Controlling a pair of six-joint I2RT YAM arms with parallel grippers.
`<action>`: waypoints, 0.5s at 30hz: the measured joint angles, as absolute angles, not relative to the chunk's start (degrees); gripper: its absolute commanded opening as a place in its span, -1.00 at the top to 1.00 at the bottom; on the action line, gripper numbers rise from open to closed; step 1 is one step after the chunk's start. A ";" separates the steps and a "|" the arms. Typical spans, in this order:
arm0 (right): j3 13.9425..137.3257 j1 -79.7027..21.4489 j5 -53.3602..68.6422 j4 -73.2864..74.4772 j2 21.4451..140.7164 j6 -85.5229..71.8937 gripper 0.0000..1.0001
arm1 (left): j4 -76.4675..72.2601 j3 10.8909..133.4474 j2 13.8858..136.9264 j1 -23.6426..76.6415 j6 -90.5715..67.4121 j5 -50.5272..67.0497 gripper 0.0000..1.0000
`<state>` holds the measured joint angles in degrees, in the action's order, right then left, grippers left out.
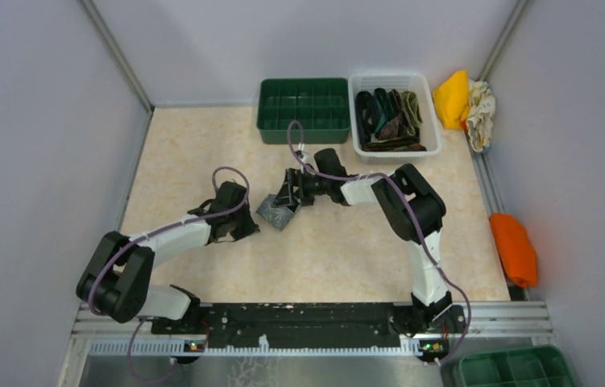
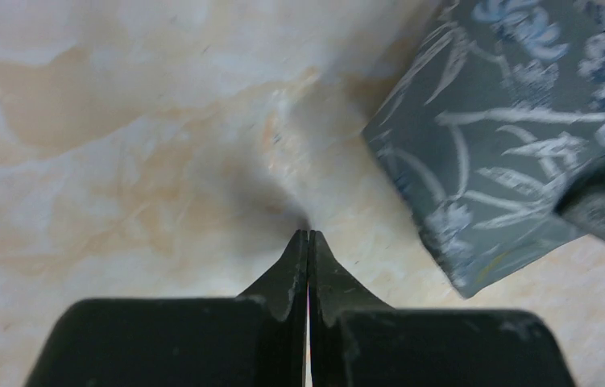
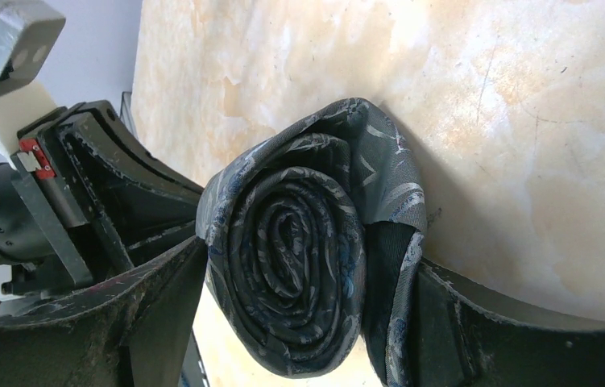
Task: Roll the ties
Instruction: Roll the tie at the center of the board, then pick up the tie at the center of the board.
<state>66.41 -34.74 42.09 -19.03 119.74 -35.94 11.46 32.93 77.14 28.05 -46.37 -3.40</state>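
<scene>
A grey patterned tie (image 1: 276, 211) is wound into a tight coil (image 3: 299, 250) and stands on its edge just above the marble tabletop. My right gripper (image 1: 289, 193) (image 3: 303, 278) is shut on this coil, one finger pressing each side, and the tie's loose wide end wraps the outside. That grey end (image 2: 508, 137) shows at the upper right of the left wrist view. My left gripper (image 1: 244, 230) (image 2: 308, 235) is shut and empty, its tips close to the table just left of the tie. Several dark ties (image 1: 387, 117) lie in a white basket.
The white basket (image 1: 437, 129) and a green compartment tray (image 1: 303, 83) stand at the back. Yellow (image 1: 452, 98) and patterned (image 1: 482, 113) cloths lie at the back right, an orange cloth (image 1: 513, 248) at the right edge. Another green tray (image 1: 516, 367) sits bottom right.
</scene>
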 measured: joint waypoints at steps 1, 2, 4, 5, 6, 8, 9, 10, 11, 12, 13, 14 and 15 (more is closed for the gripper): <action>66.41 -34.74 42.13 -19.03 119.74 -35.92 -0.58 | 10.15 33.54 78.61 28.03 -46.44 -2.76 1.00; 66.41 -34.74 42.13 -19.03 119.74 -35.81 -0.57 | 9.32 34.28 79.83 28.03 -46.44 -2.37 1.00; 66.41 -34.76 42.22 -19.03 119.74 -35.64 -0.57 | 7.42 36.60 83.29 28.03 -46.35 -1.39 1.00; 66.41 -34.76 42.26 -19.03 119.74 -35.55 -0.57 | 6.22 37.93 85.30 28.03 -46.26 -0.54 1.00; 66.41 -34.76 42.30 -19.03 119.74 -35.48 -0.57 | 4.99 38.98 86.94 28.03 -46.24 0.21 1.00; 66.37 -34.76 42.39 -19.05 119.74 -35.33 -0.57 | 2.22 40.86 90.08 28.03 -46.26 1.85 1.00; 66.35 -34.76 42.46 -19.07 119.74 -35.14 -0.56 | 0.97 41.71 91.44 28.03 -46.26 2.55 1.00; 66.28 -34.76 42.50 -19.16 119.74 -34.96 -0.56 | -0.01 42.37 92.49 28.03 -46.26 3.01 1.00; 66.04 -34.76 42.54 -19.51 119.70 -34.81 -0.55 | -0.80 42.98 93.43 28.03 -46.22 3.38 1.00; 65.93 -34.76 42.61 -19.55 119.63 -34.54 -0.55 | -1.45 43.55 94.21 28.01 -46.11 3.68 1.00; 65.80 -34.76 42.57 -19.62 119.59 -34.44 -0.54 | -1.78 43.92 94.70 27.99 -45.95 3.88 1.00; 65.54 -34.74 42.54 -19.90 119.50 -34.22 -0.54 | -2.00 44.23 95.02 27.97 -45.60 3.97 1.00; 65.28 -34.74 42.48 -20.05 119.31 -34.04 -0.54 | -2.20 44.27 95.13 27.97 -45.39 4.01 1.00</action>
